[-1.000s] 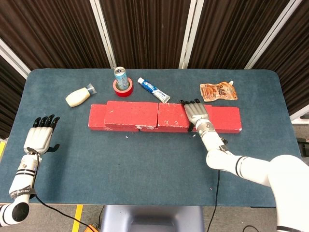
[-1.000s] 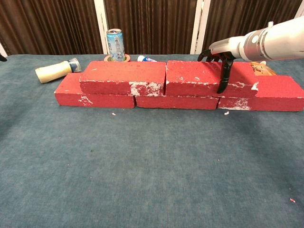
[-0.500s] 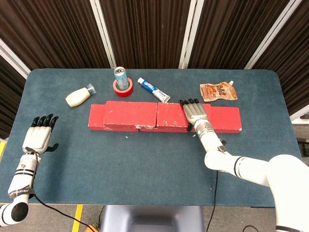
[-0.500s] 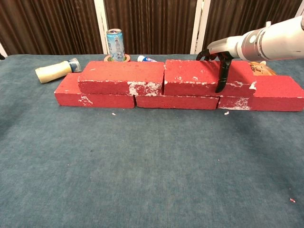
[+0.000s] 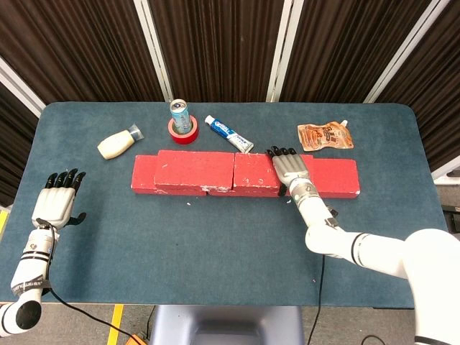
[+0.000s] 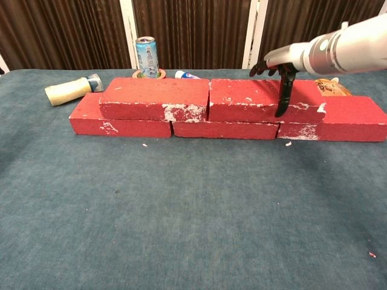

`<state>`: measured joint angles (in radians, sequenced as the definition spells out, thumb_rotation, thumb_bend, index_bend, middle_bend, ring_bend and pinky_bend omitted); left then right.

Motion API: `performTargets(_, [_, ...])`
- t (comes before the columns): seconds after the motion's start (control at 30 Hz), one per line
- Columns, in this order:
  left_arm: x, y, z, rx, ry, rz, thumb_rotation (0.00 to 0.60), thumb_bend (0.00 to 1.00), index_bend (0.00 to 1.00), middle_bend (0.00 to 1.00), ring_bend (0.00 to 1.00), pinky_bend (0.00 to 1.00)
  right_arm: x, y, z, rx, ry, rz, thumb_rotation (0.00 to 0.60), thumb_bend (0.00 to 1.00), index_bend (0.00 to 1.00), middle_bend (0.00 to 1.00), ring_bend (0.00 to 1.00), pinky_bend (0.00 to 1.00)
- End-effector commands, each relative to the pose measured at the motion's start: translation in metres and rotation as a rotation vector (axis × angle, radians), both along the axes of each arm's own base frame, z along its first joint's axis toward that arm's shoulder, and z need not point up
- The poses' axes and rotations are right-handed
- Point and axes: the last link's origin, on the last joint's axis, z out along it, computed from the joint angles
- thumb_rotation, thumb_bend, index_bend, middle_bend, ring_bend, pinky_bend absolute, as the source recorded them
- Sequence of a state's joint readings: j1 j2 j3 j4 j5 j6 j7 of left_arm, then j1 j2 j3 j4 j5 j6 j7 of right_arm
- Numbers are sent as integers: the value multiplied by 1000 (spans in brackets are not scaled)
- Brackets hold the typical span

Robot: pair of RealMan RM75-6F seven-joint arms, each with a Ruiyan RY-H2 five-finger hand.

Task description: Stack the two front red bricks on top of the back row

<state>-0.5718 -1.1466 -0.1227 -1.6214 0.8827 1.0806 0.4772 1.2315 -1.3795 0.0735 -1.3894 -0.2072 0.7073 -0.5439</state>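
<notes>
Two red bricks lie end to end on the back row of red bricks (image 5: 338, 178): the left top brick (image 5: 195, 169) (image 6: 154, 99) and the right top brick (image 5: 253, 172) (image 6: 248, 101). My right hand (image 5: 290, 169) (image 6: 281, 65) lies over the right end of the right top brick. Its fingers are spread across the top and its thumb hangs down the front face. It is not closed around the brick. My left hand (image 5: 56, 203) hovers open at the table's left edge, far from the bricks, and shows only in the head view.
Behind the bricks stand a drink can (image 5: 180, 115) (image 6: 146, 55) on a red tape roll (image 5: 184, 131), a toothpaste tube (image 5: 228, 134), a cream bottle on its side (image 5: 118, 144) (image 6: 71, 89) and an orange pouch (image 5: 325, 135). Bare blue table (image 5: 215, 237) lies in front.
The right top brick has slid slightly left against the left top brick. My right hand has risen a little over it. My left hand has drifted slightly toward the table's front left.
</notes>
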Motion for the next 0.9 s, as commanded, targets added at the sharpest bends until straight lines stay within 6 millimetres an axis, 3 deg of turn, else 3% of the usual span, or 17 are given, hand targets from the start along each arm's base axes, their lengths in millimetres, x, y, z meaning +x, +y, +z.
performTargets(0.03, [1, -1, 1, 5, -5, -6, 600, 261, 0, 0, 0, 0, 8, 6, 23, -37, -77, 18, 600, 0, 0, 0, 0, 0])
performTargets(0.2, [0, -3, 3, 12, -11, -20, 600, 261, 0, 0, 0, 0, -5, 33, 71, -127, -151, 62, 600, 0, 0, 0, 0, 0])
performTargets(0.3, [0, -5, 3, 11, -17, -20, 600, 261, 0, 0, 0, 0, -24, 64, 100, -183, -167, 113, 600, 0, 0, 0, 0, 0])
performTargets(0.43, [-1, -9, 3, 17, -29, -21, 600, 275, 0, 0, 0, 0, -50, 107, 119, -220, -165, 185, 600, 0, 0, 0, 0, 0])
performTargets(0.57, [-5, -15, 6, 42, -46, -32, 600, 285, 0, 0, 0, 0, -78, 149, 124, -245, -155, 242, 600, 0, 0, 0, 0, 0])
performTargets(0.73, [-13, -29, 14, 96, -66, -68, 600, 288, 0, 0, 0, 0, -120, 200, 116, -278, -89, 325, 600, 0, 0, 0, 0, 0])
performTargets(0.9, [-30, -47, 18, 114, -78, -95, 600, 289, 0, 0, 0, 0, -153, 230, 106, -292, -68, 327, 600, 0, 0, 0, 0, 0])
